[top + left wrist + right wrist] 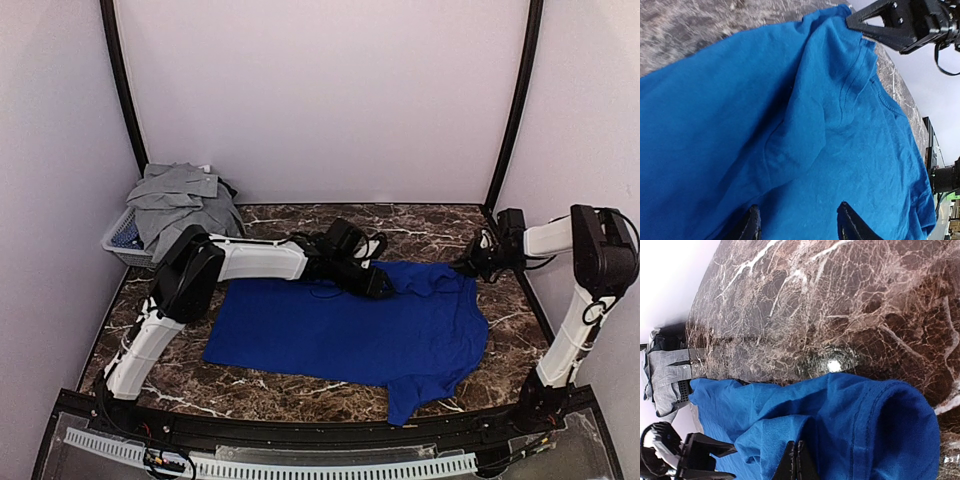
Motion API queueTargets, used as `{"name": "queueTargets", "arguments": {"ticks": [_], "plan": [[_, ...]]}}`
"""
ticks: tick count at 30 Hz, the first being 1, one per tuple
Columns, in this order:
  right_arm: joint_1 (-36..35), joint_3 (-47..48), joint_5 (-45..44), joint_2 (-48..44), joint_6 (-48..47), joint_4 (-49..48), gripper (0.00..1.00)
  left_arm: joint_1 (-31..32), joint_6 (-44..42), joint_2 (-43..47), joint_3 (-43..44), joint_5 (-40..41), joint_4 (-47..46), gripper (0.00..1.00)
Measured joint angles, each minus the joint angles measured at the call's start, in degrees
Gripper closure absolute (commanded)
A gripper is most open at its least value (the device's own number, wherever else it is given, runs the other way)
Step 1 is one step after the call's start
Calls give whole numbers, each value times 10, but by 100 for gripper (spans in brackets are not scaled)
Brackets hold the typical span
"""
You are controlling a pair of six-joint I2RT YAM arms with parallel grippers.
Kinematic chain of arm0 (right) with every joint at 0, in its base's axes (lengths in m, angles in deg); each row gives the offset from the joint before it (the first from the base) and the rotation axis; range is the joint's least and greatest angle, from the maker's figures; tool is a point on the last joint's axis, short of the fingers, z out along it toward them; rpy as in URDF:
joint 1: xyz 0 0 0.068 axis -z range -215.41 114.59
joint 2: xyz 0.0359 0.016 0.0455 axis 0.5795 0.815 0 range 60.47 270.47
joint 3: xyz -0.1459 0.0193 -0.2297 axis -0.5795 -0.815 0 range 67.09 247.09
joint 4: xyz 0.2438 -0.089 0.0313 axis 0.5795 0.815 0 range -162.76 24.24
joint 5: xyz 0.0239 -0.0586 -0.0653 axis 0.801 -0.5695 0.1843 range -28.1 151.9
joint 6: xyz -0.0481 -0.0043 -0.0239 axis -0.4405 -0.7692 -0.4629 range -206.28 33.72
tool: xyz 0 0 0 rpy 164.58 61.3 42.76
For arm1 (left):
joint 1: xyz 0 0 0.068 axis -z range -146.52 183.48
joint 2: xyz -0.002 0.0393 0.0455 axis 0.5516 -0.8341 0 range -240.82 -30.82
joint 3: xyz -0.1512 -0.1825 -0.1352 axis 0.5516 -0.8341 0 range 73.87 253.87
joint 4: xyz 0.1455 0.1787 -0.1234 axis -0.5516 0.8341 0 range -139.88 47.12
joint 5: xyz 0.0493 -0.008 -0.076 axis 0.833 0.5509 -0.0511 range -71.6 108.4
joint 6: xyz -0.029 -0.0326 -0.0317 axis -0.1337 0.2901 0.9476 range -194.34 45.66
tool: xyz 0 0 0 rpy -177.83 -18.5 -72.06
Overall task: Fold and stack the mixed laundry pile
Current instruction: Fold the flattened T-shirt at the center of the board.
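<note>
The royal-blue T-shirt (350, 330) lies spread on the marble table, its far edge rumpled. My left gripper (378, 284) hovers over that far edge, open and empty, with the shirt (790, 130) below its fingers (751, 226). My right gripper (470, 266) is shut on a fold at the shirt's far right corner (855, 430); its fingers (797, 462) are pressed together. It also shows in the left wrist view (890, 22), pinching that corner. Light-grey garments (185, 200) are heaped in the basket.
The pale plastic basket (122, 245) stands at the back left against the wall. Black frame posts (508, 120) rise at the back corners. Bare marble table (290, 385) shows in front of the shirt and at the back right (840, 305).
</note>
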Motion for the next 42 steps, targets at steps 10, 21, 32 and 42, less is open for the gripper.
{"name": "queueTargets", "arguments": {"ticks": [10,21,32,42], "plan": [[0,-7,-19,-2,-17,10,86,3,28,-37,39,14,17,53],[18,-14,-124,-183,-66,105,61,-7,44,-12,-7,15,-5,54],[-141,4,-146,-238,-155,154,70,-52,47,85,-70,23,26,54],[-232,16,-183,-117,-175,169,75,-89,50,181,-137,28,19,53]]}}
